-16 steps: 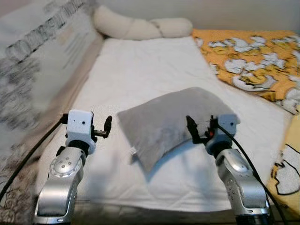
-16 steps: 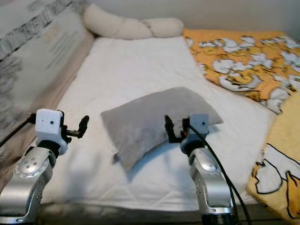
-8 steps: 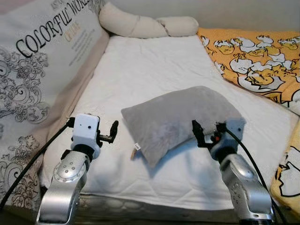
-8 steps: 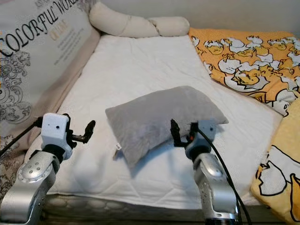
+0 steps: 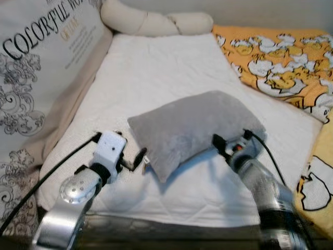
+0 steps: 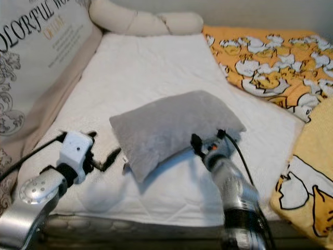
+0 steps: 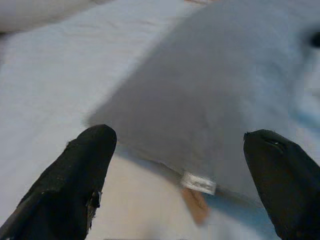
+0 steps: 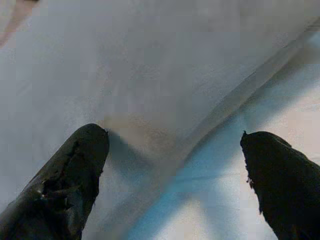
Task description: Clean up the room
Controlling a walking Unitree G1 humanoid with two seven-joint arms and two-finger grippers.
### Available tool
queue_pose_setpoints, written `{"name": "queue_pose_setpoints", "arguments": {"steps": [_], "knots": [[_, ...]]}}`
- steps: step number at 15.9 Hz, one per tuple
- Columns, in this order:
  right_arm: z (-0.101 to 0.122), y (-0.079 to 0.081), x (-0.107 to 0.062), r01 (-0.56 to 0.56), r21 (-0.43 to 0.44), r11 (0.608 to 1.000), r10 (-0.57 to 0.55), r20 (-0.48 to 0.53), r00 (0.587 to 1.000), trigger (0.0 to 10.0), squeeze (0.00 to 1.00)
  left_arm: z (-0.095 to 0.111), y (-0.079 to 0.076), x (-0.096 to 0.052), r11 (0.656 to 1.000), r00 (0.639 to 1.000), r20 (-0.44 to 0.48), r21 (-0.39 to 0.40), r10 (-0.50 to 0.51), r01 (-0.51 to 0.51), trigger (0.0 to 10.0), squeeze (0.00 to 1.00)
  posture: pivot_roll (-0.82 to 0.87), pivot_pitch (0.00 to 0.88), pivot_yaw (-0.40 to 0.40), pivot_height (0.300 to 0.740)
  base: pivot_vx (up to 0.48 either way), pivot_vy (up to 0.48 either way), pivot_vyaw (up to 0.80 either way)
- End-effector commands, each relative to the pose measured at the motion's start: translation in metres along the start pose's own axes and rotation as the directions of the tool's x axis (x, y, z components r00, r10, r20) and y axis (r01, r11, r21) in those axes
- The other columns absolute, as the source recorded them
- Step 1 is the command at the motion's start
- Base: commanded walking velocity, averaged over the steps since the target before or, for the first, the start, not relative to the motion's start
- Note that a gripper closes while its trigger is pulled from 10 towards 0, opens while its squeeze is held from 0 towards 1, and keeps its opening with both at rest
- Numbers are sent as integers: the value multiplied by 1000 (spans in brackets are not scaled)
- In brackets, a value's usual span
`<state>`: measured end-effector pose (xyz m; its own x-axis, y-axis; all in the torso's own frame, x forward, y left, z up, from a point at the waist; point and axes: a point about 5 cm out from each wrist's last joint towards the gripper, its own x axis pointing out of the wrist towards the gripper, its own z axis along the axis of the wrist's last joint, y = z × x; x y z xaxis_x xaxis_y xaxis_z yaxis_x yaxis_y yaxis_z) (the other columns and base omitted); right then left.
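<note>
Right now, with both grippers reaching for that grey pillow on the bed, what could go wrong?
The left gripper is open at the grey pillow near corner, by its small tag; it might pinch only the tag or the white sheet underneath. The right gripper, also open, sits at the pillow's other low edge, so a shallow grab could slip off the soft fabric. Lifting unevenly might let the pillow sag and drop.

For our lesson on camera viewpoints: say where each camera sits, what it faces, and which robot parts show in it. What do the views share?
Left eye, right eye: on the head, looking down at the bed; both arms show.
Left wrist: on the left arm, facing the pillow corner and tag between open left claw fingers.
Right wrist: on the right arm, facing the pillow edge between open right claw fingers.
Shared: the pillow appears in all.
</note>
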<state>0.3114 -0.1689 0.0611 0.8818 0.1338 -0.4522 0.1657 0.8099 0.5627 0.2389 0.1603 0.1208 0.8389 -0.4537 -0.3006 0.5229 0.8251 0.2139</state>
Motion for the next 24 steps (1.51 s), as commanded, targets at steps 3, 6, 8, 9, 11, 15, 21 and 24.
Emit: {"name": "queue_pose_setpoints", "arguments": {"steps": [3, 6, 8, 9, 11, 15, 21, 24], "knots": [[0, 8, 22, -53, 187, 981, 67, -65, 996, 10000, 1000, 6, -3, -5, 984, 985, -13, 49, -173, 174, 10000, 0, 52, 0, -2, 740, 0, 0, 0], [-7, 12, 34, -26, 314, 949, 56, -88, 995, 10000, 0, 8, 1, -4, 975, 977, -27, 57, -211, 213, 10000, 0, 67, 0, 10, 740, 0, 0, 0], [-14, 17, 37, -5, 344, 939, 45, -108, 993, 10000, 0, 9, 0, -5, 968, 970, -35, 61, -240, 242, 10000, 0, 79, 0, 5, 740, 0, 0, 0], [-15, 23, 39, -10, 387, 922, 50, -93, 994, 10000, 0, 10, 1, -5, 967, 969, -34, 64, -245, 247, 10000, 0, 86, 0, 0, 740, 0, 0, 0], [-15, 30, 41, -26, 439, 898, 63, -72, 995, 10000, 0, 11, 3, -6, 966, 968, -33, 63, -248, 250, 10000, 0, 89, 0, -3, 740, 0, 0, 0], [-17, 28, 43, 13, 412, 911, 7, -46, 999, 0, 0, 8, -1, -8, 965, 965, -33, 27, -260, 261, 10000, 0, 84, 0, -11, 740, 0, 0, 0], [-16, 24, 43, 51, 415, 908, -34, -49, 998, 0, 0, 7, -4, -6, 962, 961, -34, 11, -273, 273, 10000, 0, 76, 0, -4, 740, 0, 0, 0], [-15, 23, 43, 53, 409, 911, -38, -45, 998, 0, 0, 6, -5, -7, 960, 960, -38, 7, -278, 278, 10000, 0, 77, 0, -9, 740, 0, 0, 0]]}}
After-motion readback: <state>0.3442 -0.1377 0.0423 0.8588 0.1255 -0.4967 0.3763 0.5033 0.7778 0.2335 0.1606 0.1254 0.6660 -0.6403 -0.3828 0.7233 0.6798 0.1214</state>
